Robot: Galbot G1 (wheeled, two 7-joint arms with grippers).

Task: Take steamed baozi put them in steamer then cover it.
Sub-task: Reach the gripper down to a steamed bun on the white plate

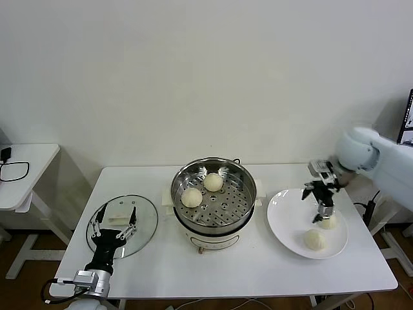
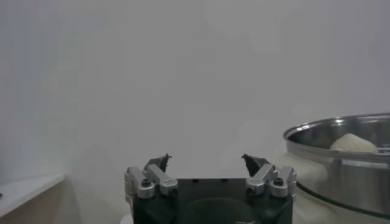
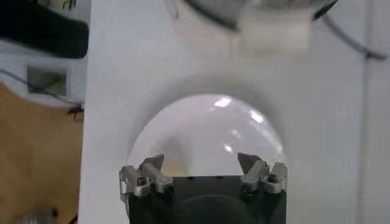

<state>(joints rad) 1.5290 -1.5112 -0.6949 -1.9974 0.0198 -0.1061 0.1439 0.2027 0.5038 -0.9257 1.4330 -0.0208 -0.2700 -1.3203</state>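
Right end effector (image 1: 321, 208): wide open, empty, over plate (image 1: 281, 223), poised for a bun (image 1: 327, 221)
Left end effector (image 1: 113, 227): open, empty, waiting over lid (image 1: 145, 223)
Steamer (image 1: 245, 181): uncovered, two buns inside

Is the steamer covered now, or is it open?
Open. The steamer has no lid on it; two baozi show inside on its tray. The cover lies flat on the table, to the steamer's left.

A: What colour are the small round dough buns (image 1: 191, 197)?
B: Cream-white, matching the steamer's base. The round steel pot (image 1: 213, 193) is shiny silver, its tray dotted with holes.
A: And the flat round plate (image 1: 287, 213)?
B: White, like the rectangular counter (image 1: 161, 265).
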